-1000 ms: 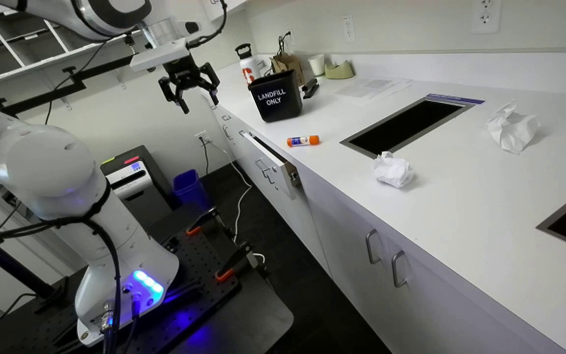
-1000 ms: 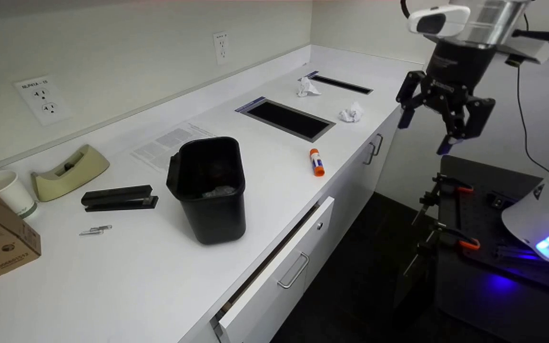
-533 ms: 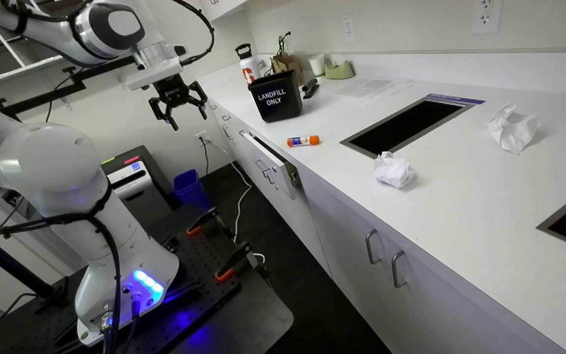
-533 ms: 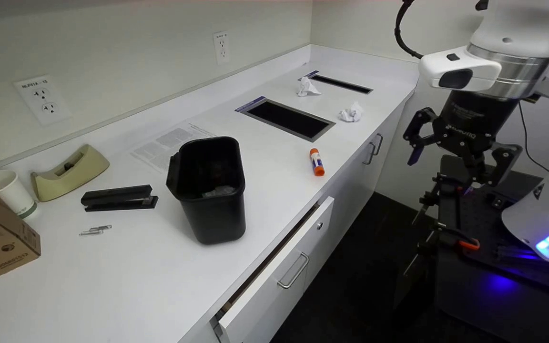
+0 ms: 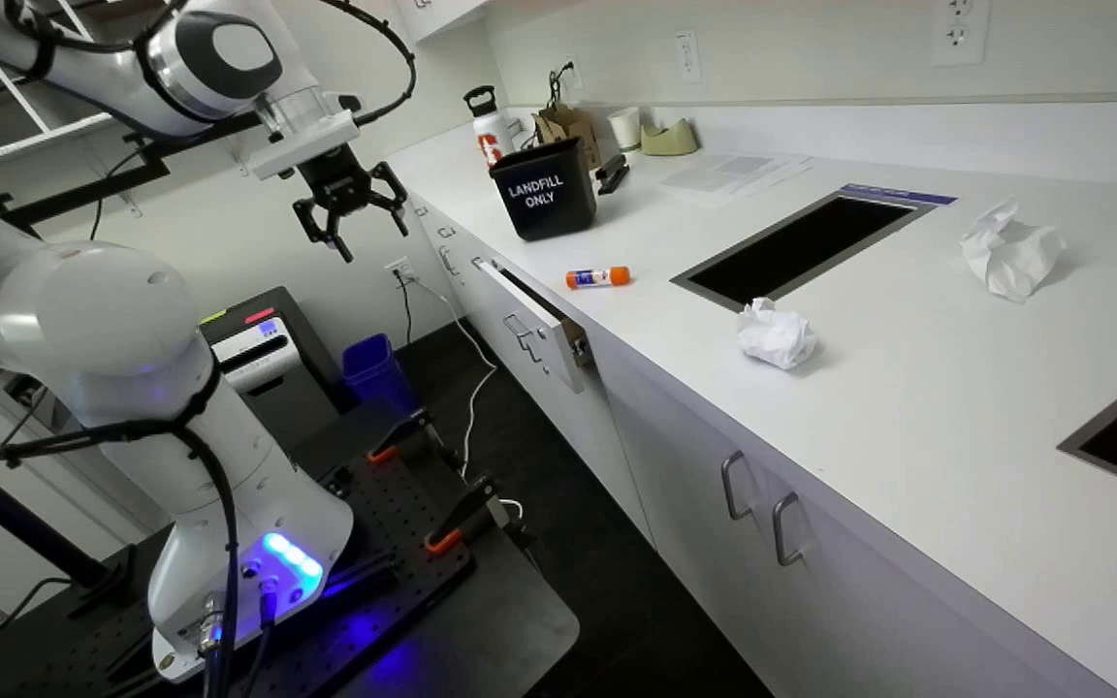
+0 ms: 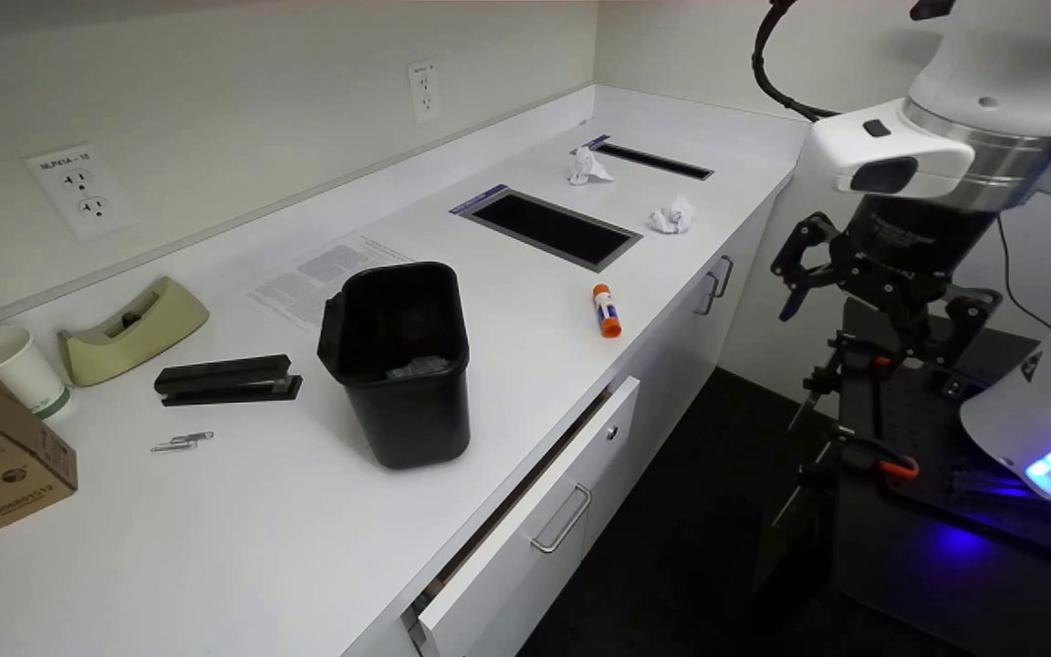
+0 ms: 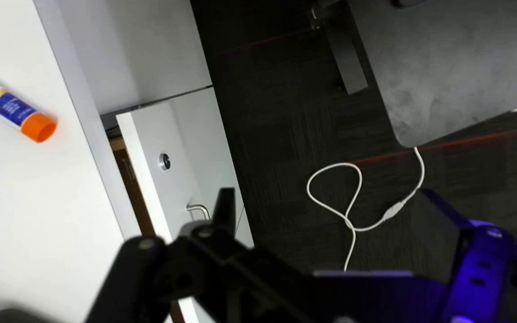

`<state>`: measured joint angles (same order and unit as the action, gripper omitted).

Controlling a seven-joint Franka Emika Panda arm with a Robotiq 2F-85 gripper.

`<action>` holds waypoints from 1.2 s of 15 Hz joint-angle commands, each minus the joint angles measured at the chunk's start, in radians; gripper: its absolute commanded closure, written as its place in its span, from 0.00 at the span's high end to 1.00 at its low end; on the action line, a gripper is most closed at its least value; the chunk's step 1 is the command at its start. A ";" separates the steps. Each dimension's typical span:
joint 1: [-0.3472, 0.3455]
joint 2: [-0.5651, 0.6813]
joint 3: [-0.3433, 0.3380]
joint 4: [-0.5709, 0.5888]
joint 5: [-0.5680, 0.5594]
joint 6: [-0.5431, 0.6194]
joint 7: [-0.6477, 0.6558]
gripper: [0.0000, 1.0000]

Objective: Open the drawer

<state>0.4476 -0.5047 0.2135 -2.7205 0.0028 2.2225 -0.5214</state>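
The drawer (image 5: pixel 558 349) shows in both exterior views (image 6: pixel 597 461) as a flat white front pulled out a short way from under the counter. A narrow dark gap shows behind its front. Its silver handle (image 6: pixel 562 517) is on the front face. In the wrist view, the drawer front (image 7: pixel 155 166) is at the left with a round lock, and the handle (image 7: pixel 199 209) is partly covered by a finger. My gripper (image 5: pixel 377 244) is open and empty, raised over the floor in front of the cabinets, apart from the drawer. It also shows in an exterior view (image 6: pixel 847 333) and the wrist view (image 7: pixel 328 193).
On the counter (image 6: pixel 243 547) stand a black bin (image 6: pixel 416 401) and an orange glue stick (image 6: pixel 607 311) near the front edge, with crumpled papers (image 6: pixel 671 216) farther off. A white cable (image 7: pixel 352 229) lies on the floor. The robot's dark table (image 7: pixel 447 63) faces the cabinets.
My gripper has moved lower and nearer the drawer end of the counter, mostly in the first half second; since then it has hardly moved. It stays open. The drawer has not moved.
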 commanded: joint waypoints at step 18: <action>0.042 0.808 0.257 0.367 -0.760 0.022 0.321 1.00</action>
<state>0.4806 0.3059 0.4787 -2.3531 -0.7628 2.2437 -0.1958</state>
